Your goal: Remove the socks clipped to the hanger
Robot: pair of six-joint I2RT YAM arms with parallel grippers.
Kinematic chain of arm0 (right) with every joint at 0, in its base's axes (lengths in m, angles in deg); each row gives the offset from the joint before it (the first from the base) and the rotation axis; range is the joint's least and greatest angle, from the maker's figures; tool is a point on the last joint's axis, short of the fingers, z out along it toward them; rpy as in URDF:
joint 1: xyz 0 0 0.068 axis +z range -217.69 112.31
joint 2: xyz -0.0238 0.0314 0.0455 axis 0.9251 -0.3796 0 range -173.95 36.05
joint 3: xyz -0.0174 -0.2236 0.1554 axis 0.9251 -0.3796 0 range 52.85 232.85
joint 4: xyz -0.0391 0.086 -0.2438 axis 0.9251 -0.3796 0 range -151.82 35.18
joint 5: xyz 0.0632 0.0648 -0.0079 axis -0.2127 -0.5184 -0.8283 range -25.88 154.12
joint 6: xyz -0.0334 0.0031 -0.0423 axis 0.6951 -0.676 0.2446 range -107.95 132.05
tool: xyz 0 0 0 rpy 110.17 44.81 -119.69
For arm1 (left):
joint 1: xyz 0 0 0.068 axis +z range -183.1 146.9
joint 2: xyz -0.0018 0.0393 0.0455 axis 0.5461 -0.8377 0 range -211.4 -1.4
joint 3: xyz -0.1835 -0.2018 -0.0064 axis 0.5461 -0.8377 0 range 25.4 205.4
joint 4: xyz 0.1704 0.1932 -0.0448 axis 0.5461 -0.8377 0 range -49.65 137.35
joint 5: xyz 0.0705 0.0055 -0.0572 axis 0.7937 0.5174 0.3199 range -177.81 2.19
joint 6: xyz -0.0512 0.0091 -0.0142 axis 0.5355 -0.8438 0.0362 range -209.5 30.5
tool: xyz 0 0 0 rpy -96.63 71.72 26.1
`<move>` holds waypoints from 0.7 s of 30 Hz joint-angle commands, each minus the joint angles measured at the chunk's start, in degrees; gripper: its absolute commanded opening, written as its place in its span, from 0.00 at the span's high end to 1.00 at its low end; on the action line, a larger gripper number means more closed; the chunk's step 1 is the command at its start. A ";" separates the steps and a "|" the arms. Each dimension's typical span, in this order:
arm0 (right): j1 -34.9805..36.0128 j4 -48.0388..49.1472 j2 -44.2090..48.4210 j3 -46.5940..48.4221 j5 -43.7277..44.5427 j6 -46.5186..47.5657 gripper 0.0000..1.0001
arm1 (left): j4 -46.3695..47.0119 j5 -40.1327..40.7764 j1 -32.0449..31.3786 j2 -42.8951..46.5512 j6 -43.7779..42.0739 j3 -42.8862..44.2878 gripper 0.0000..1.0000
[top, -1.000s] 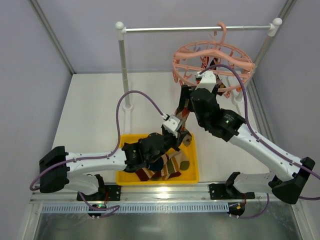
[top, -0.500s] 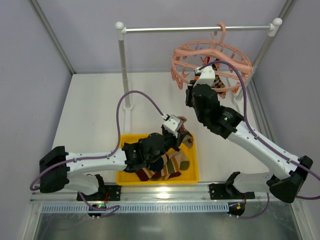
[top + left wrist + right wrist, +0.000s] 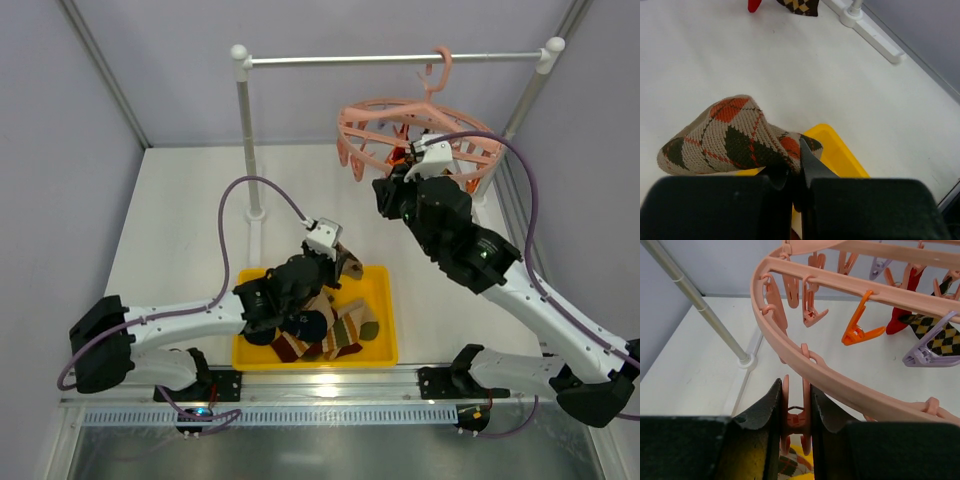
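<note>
The salmon-pink ring hanger [image 3: 420, 128] hangs by its hook from the rail. My right gripper [image 3: 384, 188] reaches up under its near left rim. In the right wrist view this gripper [image 3: 795, 387] is shut on a dangling pink clip [image 3: 796, 412] below the ring [image 3: 850, 390]. A red sock [image 3: 902, 315] and a brown-yellow argyle sock [image 3: 935, 335] hang clipped further along. My left gripper [image 3: 345, 265] is shut on a tan argyle sock [image 3: 725, 135] above the yellow bin's far edge [image 3: 840, 155]; its fingertips [image 3: 805, 155] pinch the sock's end.
The yellow bin [image 3: 388, 345] at the near edge holds striped socks [image 3: 335, 335]. The white-and-metal rail stand has a post [image 3: 245, 130] at the left and a foot [image 3: 855, 17] on the table. Orange [image 3: 857, 332] and purple [image 3: 930, 355] clips hang from the ring.
My right gripper rose to the hanger's rim and shut on a pink clip; the ring tilted and swung left. My left gripper drew back to the left with the argyle sock.
</note>
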 commanded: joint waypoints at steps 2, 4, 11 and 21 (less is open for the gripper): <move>0.10 2.98 3.43 -1.66 -3.40 0.69 0.89 | -2.11 -1.79 0.21 7.27 0.29 -2.09 1.00; 0.10 2.63 3.87 -2.19 -2.87 0.96 0.71 | -4.82 -3.19 0.12 11.65 -1.03 -3.23 0.99; 0.10 2.72 5.36 -4.56 -5.32 0.52 0.09 | -18.70 -11.27 0.21 26.41 -2.88 -4.99 1.00; 0.10 3.07 12.12 -9.66 -7.09 -0.36 0.05 | -36.37 -33.96 0.12 31.55 -0.50 0.89 1.00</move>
